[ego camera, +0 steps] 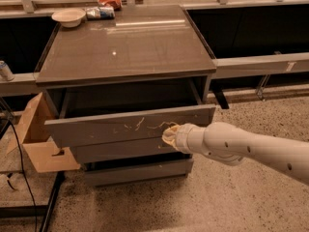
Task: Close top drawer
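Note:
The top drawer (111, 127) of a grey cabinet (125, 52) stands partly open, its flat front panel marked by pale squiggly scratches right of centre. My gripper (169, 135) is at the end of the white arm (251, 149) that comes in from the right. It presses against the drawer's front panel just below the scratches. The drawer's inside is dark and mostly hidden under the cabinet top.
Two plain grey drawer fronts (135, 170) sit below the top drawer. A white bowl (68, 17) and packets (104, 8) lie at the back of the cabinet top. An open cardboard box (41, 139) stands left of the cabinet. Speckled floor (203, 202) lies in front.

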Motion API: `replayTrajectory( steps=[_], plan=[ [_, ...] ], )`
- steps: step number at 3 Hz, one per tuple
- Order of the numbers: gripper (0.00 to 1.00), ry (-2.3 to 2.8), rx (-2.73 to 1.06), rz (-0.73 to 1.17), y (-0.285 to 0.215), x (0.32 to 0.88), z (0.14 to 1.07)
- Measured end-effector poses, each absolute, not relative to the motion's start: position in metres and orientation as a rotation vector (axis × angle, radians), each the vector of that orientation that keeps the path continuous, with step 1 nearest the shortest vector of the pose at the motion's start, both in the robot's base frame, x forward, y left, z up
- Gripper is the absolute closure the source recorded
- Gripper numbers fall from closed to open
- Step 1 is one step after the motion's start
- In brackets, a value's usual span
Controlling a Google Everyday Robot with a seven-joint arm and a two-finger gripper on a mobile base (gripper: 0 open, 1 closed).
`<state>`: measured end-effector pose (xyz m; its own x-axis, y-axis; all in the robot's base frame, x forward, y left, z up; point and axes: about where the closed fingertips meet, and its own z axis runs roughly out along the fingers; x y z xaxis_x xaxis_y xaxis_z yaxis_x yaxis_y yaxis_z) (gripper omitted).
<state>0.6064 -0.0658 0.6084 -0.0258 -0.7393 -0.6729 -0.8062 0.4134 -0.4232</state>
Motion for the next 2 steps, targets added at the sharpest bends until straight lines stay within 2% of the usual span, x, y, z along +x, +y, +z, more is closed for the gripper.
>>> replayTrajectory(
  steps=[2],
  plan=[
    [1.0,1.732,-1.341,0.059,-0.061,0.627,0.602]
  ],
)
